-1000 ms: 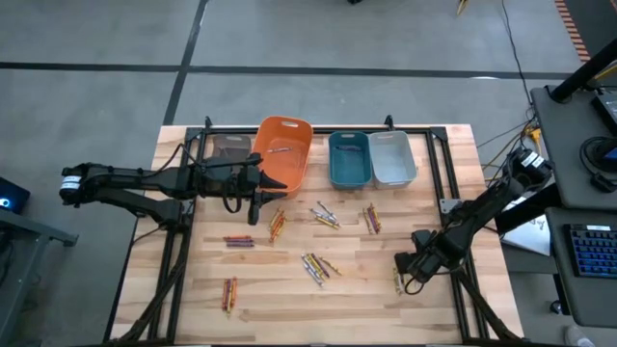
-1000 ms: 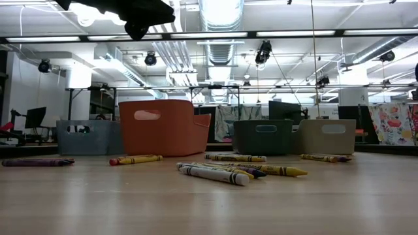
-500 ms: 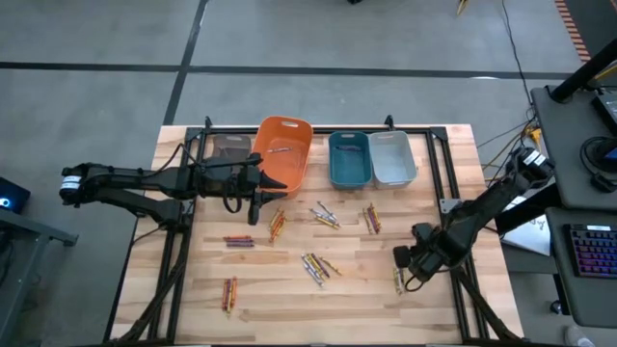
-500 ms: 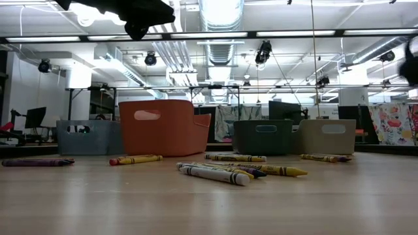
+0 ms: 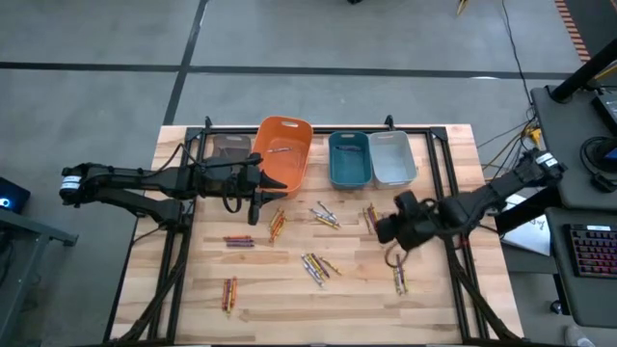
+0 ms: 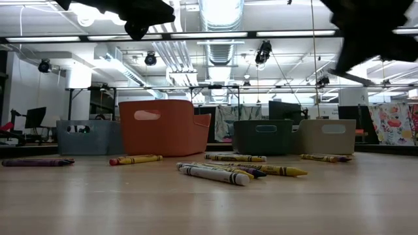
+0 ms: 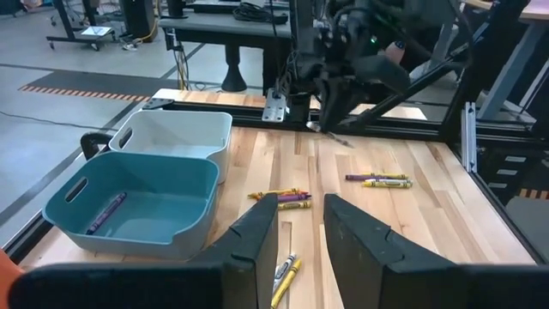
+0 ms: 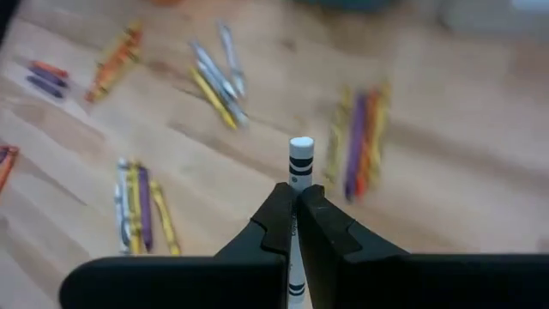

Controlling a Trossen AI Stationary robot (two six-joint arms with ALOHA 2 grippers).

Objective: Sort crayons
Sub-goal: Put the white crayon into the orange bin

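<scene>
Crayons (image 5: 319,265) lie scattered in small clusters over the wooden worktop (image 5: 193,299): one group near the middle, another (image 5: 324,216) closer to the bins, a pair (image 5: 238,241) toward the left, and a few (image 5: 399,280) below the right tool (image 5: 391,257). One white-wrapped crayon (image 8: 299,163) is pinched upright between the closed fingers (image 8: 276,219) of the right tool, held above the worktop near the cluster (image 5: 371,219) just in front of the grey bin (image 5: 392,157). A purple crayon (image 7: 105,211) lies inside the teal bin (image 5: 349,159), and another crayon (image 5: 281,149) rests in the orange bin (image 5: 284,152). A dark grey bin (image 5: 229,146) sits at the left end of the row. The left tool (image 5: 254,209) hangs just in front of the orange bin, its fingers (image 7: 255,245) parted and empty.
</scene>
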